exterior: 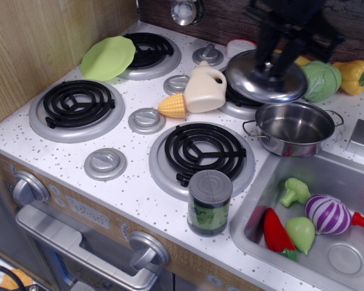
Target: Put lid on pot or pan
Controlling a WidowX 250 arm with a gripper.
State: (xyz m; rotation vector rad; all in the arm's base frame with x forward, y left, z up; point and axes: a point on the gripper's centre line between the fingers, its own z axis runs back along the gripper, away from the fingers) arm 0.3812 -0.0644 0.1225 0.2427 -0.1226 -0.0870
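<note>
The shiny steel lid [264, 79] hangs in the air, tilted a little, above the back right burner and just behind and left of the pot. My gripper [275, 59] reaches down from the top right and is shut on the lid's central knob, which its dark fingers hide. The shallow steel pot [293, 128] with two wire loop handles stands empty on the counter between the front right burner and the sink. The lid's front edge overlaps the pot's back left rim in this view.
A cream jug [204, 89] and a corn piece [173, 106] lie left of the lid. A dark green-labelled can [209, 202] stands at the front. A cabbage [321, 80], a yellow pepper [353, 76], a green plate [107, 58] and a sink [340, 257] with toy vegetables are around.
</note>
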